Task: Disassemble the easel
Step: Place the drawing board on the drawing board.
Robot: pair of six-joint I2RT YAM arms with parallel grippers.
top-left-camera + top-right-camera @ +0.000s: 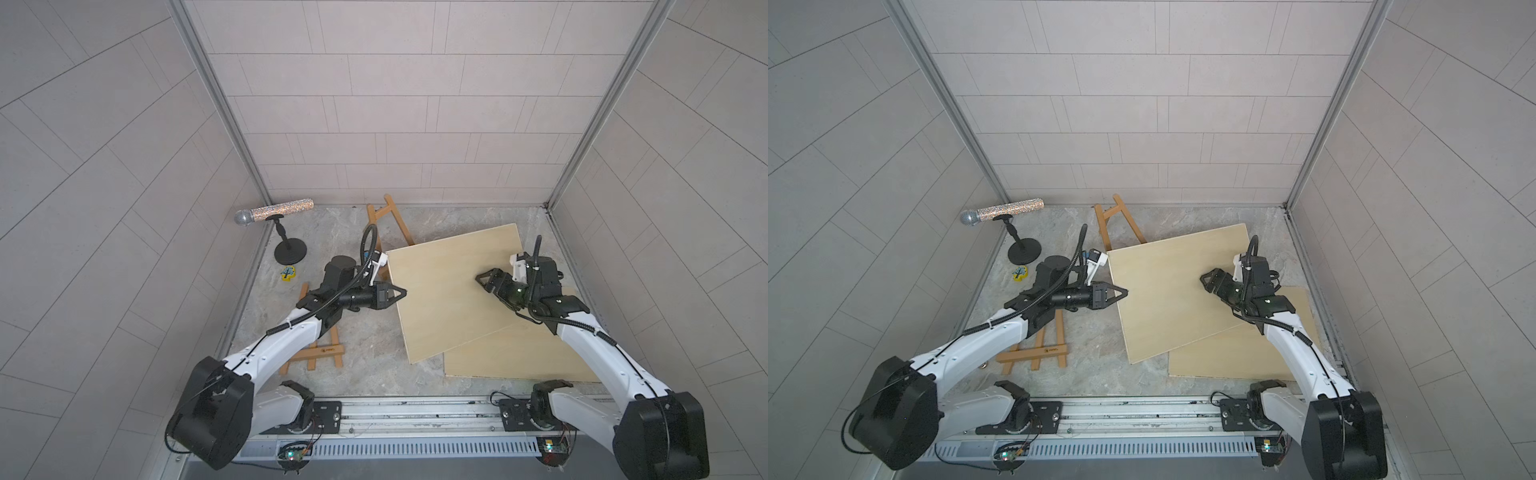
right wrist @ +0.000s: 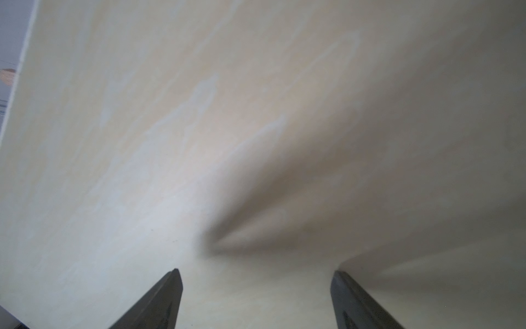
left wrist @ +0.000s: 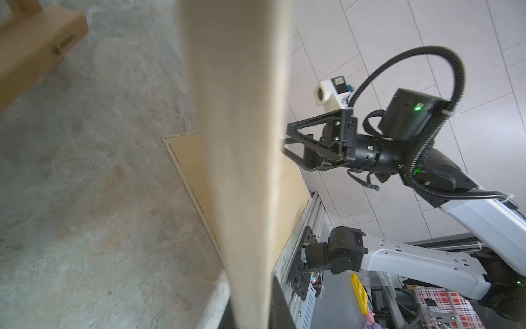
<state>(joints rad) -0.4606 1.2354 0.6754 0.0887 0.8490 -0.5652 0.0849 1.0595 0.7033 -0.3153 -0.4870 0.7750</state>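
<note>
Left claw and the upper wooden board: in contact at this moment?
Touching. In a top view the left claw is shut on the edge of the upper wooden board; the left wrist view shows that board edge-on, running straight out from the camera.

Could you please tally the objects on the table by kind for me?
Plywood boards: 2
Easel frame sections: 2
Microphone on stand: 1
Yellow token: 1
Total: 6
</note>
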